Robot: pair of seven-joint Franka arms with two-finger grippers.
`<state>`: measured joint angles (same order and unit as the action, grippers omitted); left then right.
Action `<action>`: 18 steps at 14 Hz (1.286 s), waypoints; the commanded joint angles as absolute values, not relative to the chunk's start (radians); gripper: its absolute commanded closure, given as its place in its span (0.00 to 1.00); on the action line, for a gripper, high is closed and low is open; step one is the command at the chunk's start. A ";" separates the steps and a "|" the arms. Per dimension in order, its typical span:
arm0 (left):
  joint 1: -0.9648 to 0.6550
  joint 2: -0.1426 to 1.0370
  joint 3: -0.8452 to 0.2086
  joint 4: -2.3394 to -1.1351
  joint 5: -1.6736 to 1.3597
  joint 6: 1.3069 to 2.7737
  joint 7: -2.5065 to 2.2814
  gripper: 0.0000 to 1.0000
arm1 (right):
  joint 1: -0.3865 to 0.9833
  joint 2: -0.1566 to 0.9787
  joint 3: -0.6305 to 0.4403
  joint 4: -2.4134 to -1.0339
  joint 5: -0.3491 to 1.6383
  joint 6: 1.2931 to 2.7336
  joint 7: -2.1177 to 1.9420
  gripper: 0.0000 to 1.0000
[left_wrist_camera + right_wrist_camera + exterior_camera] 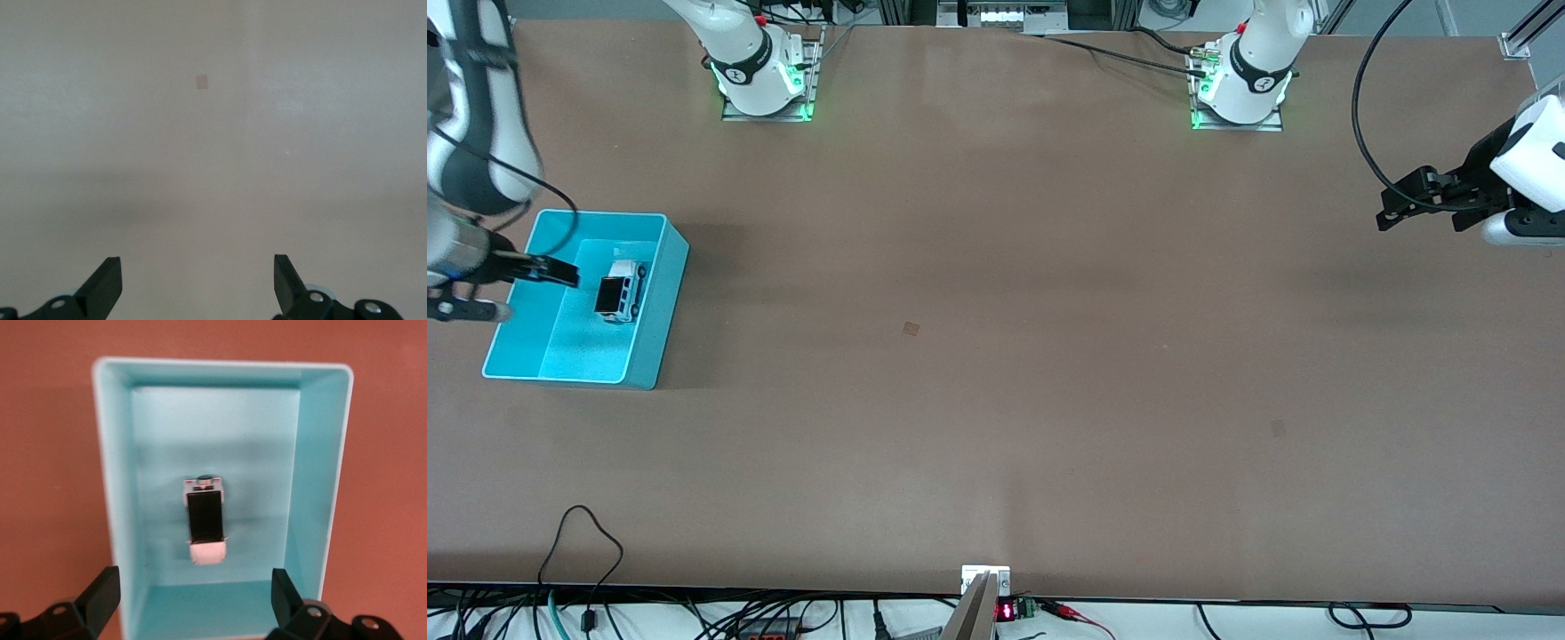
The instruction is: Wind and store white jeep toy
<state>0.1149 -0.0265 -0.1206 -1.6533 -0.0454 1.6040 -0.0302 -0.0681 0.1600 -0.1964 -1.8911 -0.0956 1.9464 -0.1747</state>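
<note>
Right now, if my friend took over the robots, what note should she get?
Right gripper: open, empty, up over the cyan bin's edge at the right arm's end of the table.
Left gripper: open, empty, waiting over bare table at the left arm's end.
White jeep toy: sits on its wheels inside the bin, touching neither gripper.
Done: the jeep is stored in the bin.
Left: probably only pulling the right arm away. Whether the jeep was wound cannot be seen.

Even overhead light, soft shadows beside cyan bin point(654, 342); left wrist view washed-out, pale.
</note>
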 commanded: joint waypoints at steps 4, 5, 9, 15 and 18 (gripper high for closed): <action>0.121 -0.049 -0.117 -1.663 -0.049 1.598 -0.011 0.00 | -0.063 0.081 -0.106 -1.654 -0.024 1.645 -0.181 0.00; 0.121 -0.049 -0.117 -1.663 -0.048 1.600 -0.011 0.00 | -0.063 0.081 -0.091 -1.613 -0.029 1.596 -0.181 0.00; 0.121 -0.049 -0.118 -1.664 -0.049 1.601 -0.009 0.00 | -0.043 0.094 -0.089 -1.520 -0.034 1.456 -0.184 0.00; 0.121 -0.049 -0.114 -1.664 -0.048 1.598 -0.009 0.00 | 0.058 0.062 -0.138 -1.531 -0.051 1.439 -0.178 0.00; 0.121 -0.049 -0.114 -1.664 -0.049 1.598 -0.009 0.00 | 0.066 0.037 -0.138 -1.549 -0.051 1.439 -0.179 0.00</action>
<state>0.1177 -0.0313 -0.1169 -1.6534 -0.0454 1.6040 -0.0302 0.0472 0.0608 -0.1219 -1.5437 -0.0436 1.4570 -0.1754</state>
